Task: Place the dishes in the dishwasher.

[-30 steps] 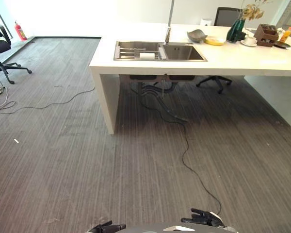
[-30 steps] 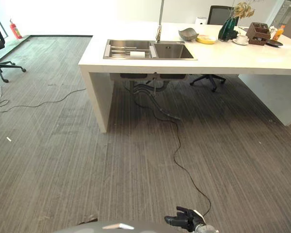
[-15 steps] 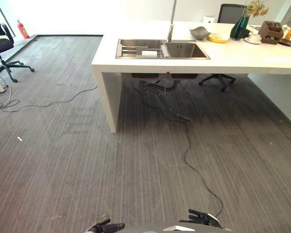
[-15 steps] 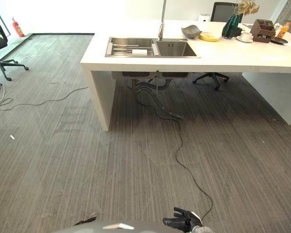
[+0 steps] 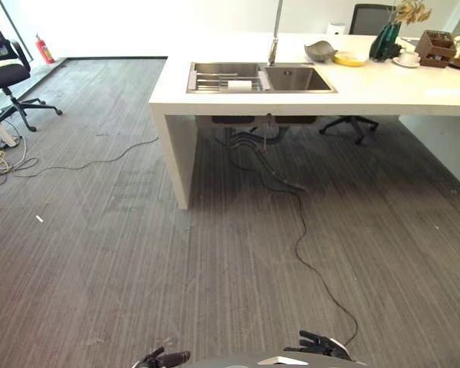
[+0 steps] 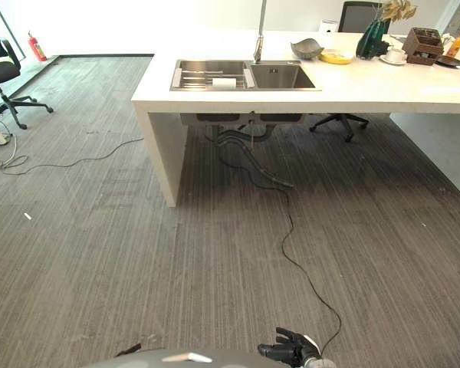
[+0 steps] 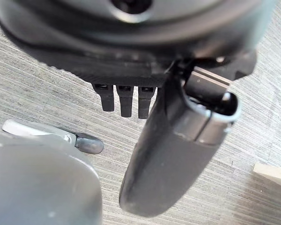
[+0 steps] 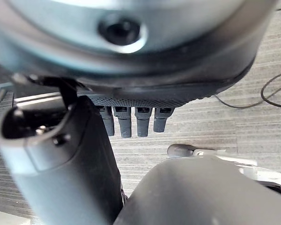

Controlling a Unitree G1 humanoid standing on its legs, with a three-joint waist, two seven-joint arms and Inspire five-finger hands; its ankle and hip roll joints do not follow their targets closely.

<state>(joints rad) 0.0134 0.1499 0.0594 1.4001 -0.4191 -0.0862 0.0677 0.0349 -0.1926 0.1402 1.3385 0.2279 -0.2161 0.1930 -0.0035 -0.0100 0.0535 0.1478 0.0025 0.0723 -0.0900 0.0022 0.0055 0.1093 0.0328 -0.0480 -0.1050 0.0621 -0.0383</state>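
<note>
Far ahead stands a white counter (image 5: 383,84) with a steel double sink (image 5: 295,79); a rack and a small white item lie in its left basin (image 5: 218,77). Behind the sink, on the counter, sit a grey bowl (image 5: 320,51), a yellow plate (image 5: 349,59) and a white cup on a saucer (image 5: 409,59). My left hand (image 5: 165,357) and right hand (image 5: 322,346) hang low at the near edge, well away from the counter. Both are open and hold nothing; the left fingers (image 7: 124,98) and right fingers (image 8: 131,122) point down at a slant at the carpet.
A black cable (image 5: 314,261) snakes across the grey carpet from under the sink. An office chair (image 5: 8,73) and a red fire extinguisher (image 5: 43,50) stand at far left. A green vase (image 5: 385,42) and wooden box (image 5: 435,47) stand on the counter's right.
The whole view has shifted a little, so the camera has moved. Both hands hang low and open as before.
</note>
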